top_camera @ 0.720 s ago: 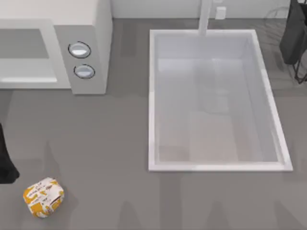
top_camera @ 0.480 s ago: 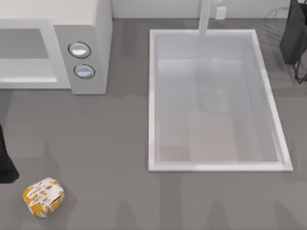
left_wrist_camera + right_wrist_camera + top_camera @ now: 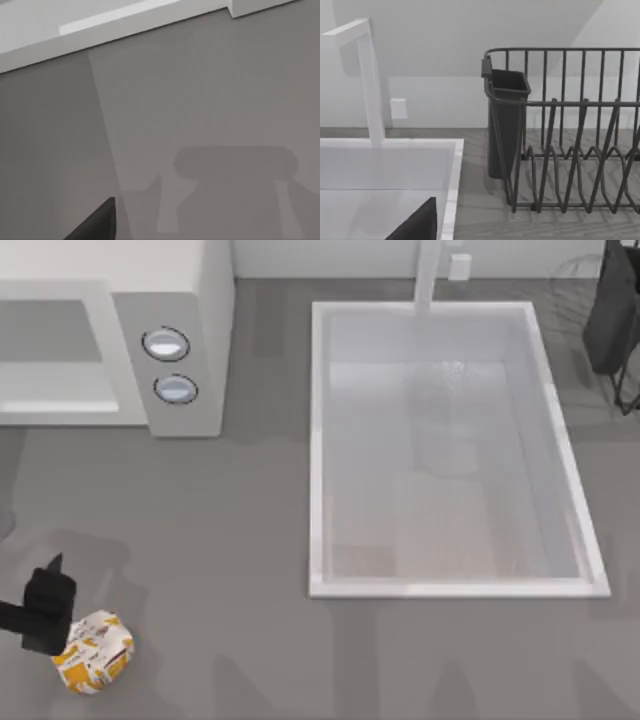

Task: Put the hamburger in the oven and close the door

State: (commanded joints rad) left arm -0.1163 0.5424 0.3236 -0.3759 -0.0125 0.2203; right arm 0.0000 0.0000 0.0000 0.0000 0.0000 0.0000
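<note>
Top view: left gripper (image 3: 45, 612) at near-left edge of grey worktop (image 3: 220, 540), black, touching or overlapping upper-left side of hamburger (image 3: 93, 652). Fingers' spread: cannot tell. Hamburger on worktop at near-left corner, well apart from oven (image 3: 150, 330) at far left. Oven cavity open to front; two round knobs (image 3: 170, 365) on its right-hand panel. White sink basin (image 3: 450, 450) right of centre, faucet (image 3: 428, 275) at its far rim. Dark dish rack (image 3: 612, 320) at far-right corner.

Left wrist view: bare grey worktop with gripper shadow, white oven base edge (image 3: 125, 25), one dark fingertip (image 3: 97, 222); no hamburger in frame.

Right wrist view: dish rack with dark cutlery cup (image 3: 506, 125), faucet, sink rim, white back wall (image 3: 470, 30), one dark fingertip (image 3: 417, 222).
</note>
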